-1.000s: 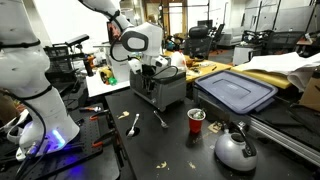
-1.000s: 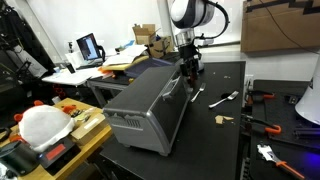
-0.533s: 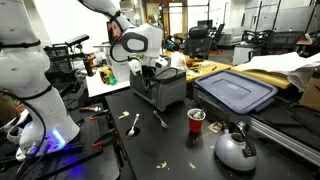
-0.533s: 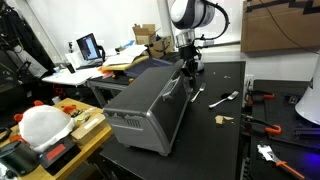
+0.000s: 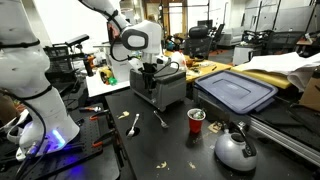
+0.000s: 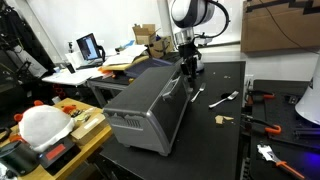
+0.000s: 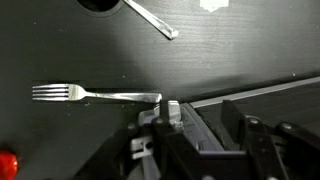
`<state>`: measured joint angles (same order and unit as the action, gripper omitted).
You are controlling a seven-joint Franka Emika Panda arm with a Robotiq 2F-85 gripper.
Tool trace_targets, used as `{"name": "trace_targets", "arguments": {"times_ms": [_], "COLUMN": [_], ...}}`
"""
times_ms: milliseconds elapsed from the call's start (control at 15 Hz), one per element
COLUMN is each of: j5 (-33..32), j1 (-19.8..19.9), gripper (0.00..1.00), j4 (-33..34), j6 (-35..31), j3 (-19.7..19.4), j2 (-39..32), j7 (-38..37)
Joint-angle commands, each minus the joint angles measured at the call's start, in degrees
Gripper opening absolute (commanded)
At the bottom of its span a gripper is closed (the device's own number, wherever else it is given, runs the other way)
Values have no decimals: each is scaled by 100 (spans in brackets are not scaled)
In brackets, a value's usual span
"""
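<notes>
Fingers [image 6: 186, 70] barely shifted, toaster [image 6: 140, 100] edge, fork [image 7: 90, 95] beside

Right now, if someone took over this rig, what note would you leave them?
Gripper: low at the far top edge of the metal box; part open, no hold visible.
Things: fork and a second utensil lie loose on the black table beside the box.
Done: nothing lifted.
Left: both utensils untouched.

I see my arm [image 5: 108, 14]: glossy white rounded links | wrist [image 6: 187, 12]: white housing, black round cap | gripper [image 6: 187, 70]: all black, blocky
</notes>
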<state>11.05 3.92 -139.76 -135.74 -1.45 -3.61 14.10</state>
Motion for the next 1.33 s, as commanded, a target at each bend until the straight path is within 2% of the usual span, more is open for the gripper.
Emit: {"name": "trace_targets", "arguments": {"times_ms": [0, 133, 333, 400, 467, 800, 1000, 1133, 1267], "j5": [-319, -498, -699, -734, -756, -688, -651, -563, -327], "j1": [-66, -77, -86, -90, -94, -98, -88, -73, -39], "gripper": [89, 100, 100, 92, 74, 38, 13, 1, 0], "j4": [-6, 59, 107, 117, 127, 182, 188, 189, 194], "j6": [-115, -195, -253, -272, -297, -453, -521, -564, -555], "j3": [-7, -4, -1, 2, 4, 20, 22, 31, 57], "j2": [95, -33, -167, -200, -232, -331, -315, -306, -330], "j7": [-154, -213, -325, -334, -345, -320, -305, -259, -133]}}
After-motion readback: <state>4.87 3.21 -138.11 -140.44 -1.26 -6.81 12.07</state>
